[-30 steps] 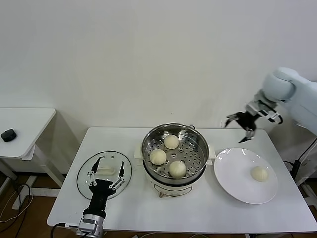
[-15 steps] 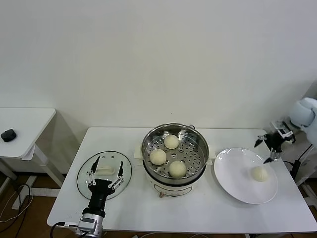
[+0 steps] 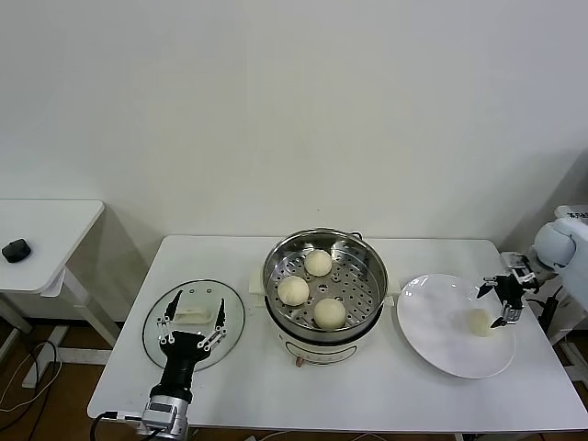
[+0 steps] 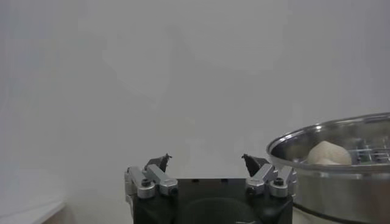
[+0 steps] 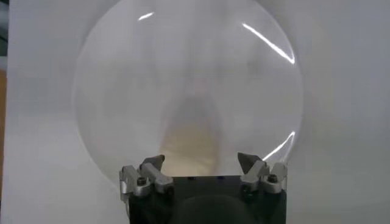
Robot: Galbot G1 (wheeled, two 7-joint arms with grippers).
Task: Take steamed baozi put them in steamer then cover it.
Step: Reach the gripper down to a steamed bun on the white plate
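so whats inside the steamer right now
Three baozi sit on the perforated bottom of the steamer, uncovered. The near inner wall is hidden behind its rim.

The left gripper [image 3: 191, 318] is black with silver, screw-studded finger links. The right gripper [image 3: 503, 296] looks alike, on a pale grey rounded arm [image 3: 551, 244].

White table [image 3: 367, 395] carries three things: glass cover [image 3: 194, 323] flat at the robot's left, steamer [image 3: 324, 285] on its cooker base in the middle, white plate [image 3: 441, 335] at the right.
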